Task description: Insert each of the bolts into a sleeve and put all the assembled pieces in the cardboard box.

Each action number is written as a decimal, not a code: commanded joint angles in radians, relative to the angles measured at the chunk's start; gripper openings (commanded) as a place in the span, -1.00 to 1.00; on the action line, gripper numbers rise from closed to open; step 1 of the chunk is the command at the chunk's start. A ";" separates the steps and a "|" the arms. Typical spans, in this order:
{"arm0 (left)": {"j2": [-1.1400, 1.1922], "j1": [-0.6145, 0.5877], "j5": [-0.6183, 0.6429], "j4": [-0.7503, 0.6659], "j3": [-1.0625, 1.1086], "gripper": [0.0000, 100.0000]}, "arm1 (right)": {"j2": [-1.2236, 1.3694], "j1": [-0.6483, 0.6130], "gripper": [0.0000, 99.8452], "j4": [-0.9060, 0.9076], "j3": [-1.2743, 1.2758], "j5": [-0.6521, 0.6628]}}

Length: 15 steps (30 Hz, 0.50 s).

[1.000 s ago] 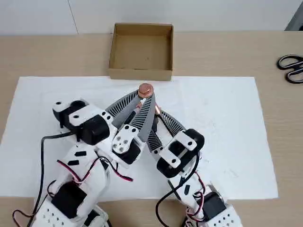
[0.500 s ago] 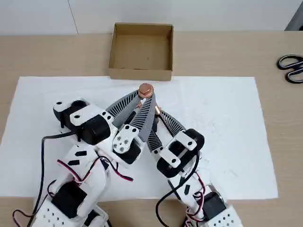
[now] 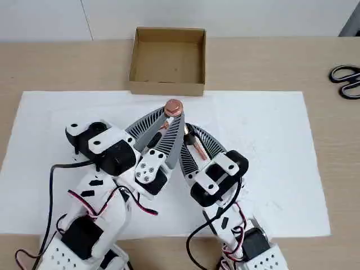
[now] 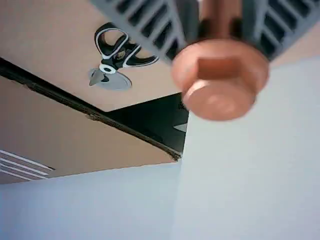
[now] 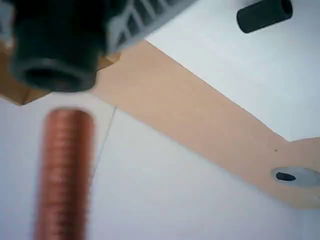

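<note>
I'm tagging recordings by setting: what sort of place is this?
Probably a robotics lab or workshop bench: a robot arm beside a second arm at a wooden table, with a white paper sheet and scissors.

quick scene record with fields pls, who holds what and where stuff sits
left end effector: shut on the copper bolt
right end effector: shut on a black sleeve
threaded shaft: beside that sleeve, not inserted
loose sleeve: lying on the paper
box: at the paper's far edge, top open
scissors: on the table, off the paper
</note>
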 commanded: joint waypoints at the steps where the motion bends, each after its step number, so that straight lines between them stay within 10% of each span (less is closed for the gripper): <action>1: -0.014 0.003 -0.006 -0.015 -0.008 -0.99 | -0.013 0.001 -0.99 0.002 0.003 -0.008; 15: -0.020 -0.002 -0.138 -0.014 0.002 -0.99 | -0.015 -0.042 -0.99 0.002 0.000 -0.002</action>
